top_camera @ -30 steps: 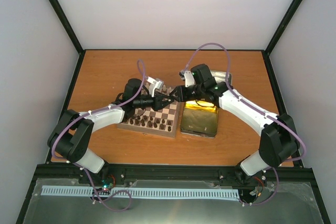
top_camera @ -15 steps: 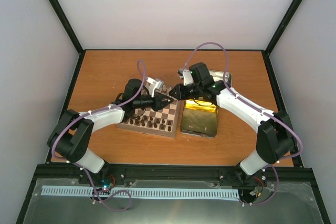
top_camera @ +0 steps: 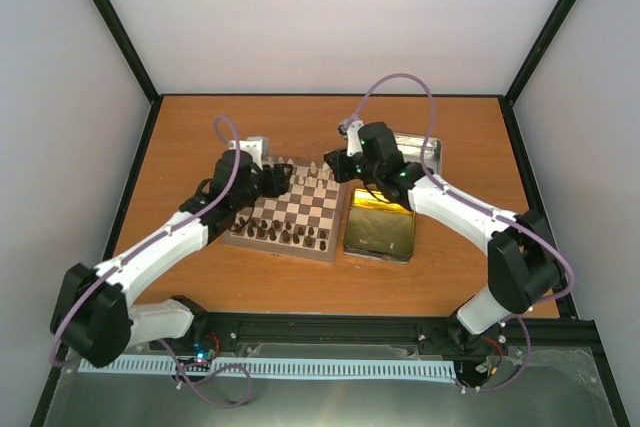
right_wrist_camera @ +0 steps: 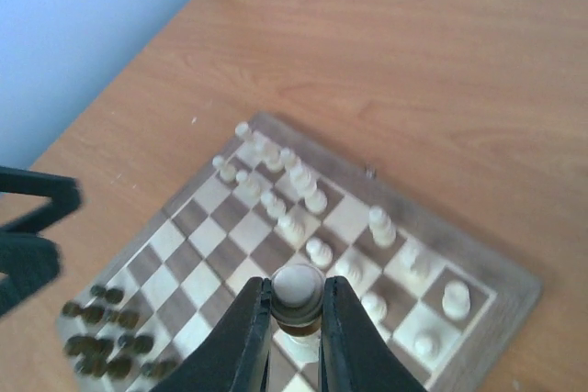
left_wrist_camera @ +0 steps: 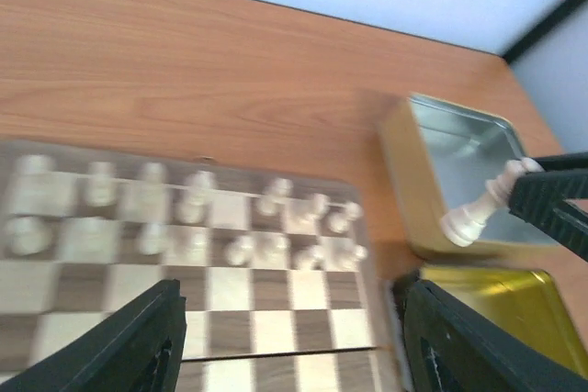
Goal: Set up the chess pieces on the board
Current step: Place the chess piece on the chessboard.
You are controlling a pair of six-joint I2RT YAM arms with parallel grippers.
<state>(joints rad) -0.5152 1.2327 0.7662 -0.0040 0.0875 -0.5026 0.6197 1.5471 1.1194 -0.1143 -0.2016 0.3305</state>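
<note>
Placement stage of the chess set-up, shown in three views. Right claw (top_camera: 334, 161) is closed narrowly on the head of one cream piece (left_wrist_camera: 476, 210), which hangs clear of the board (top_camera: 300, 209) above its far right corner. In the left wrist view the long axis of this piece is tilted, with the base pointing down and left toward the board and the head pinched between the fingertips. Other cream pieces (right_wrist_camera: 276, 199) stand in two rows along the far edge of the board, and dark brown pieces (top_camera: 285, 235) line the near edge. In the right wrist view the held piece lies over the checks on the near side of the cream rows, so its square is judged to lie straight below or slightly beyond the claw. Which square is vacant cannot be told, as the rows are blurred. Left claw (left_wrist_camera: 292, 305) is spread wide and holds nothing, over the far left part of the board, so the right arm is much the nearer to the target. Gold tin (top_camera: 380, 232) lies on the bench (top_camera: 200, 137) just beside the board's right edge, with the silver tin lid (top_camera: 418, 150) beyond it. The coming move is judged a short descent, with the piece brought upright before release.
</note>
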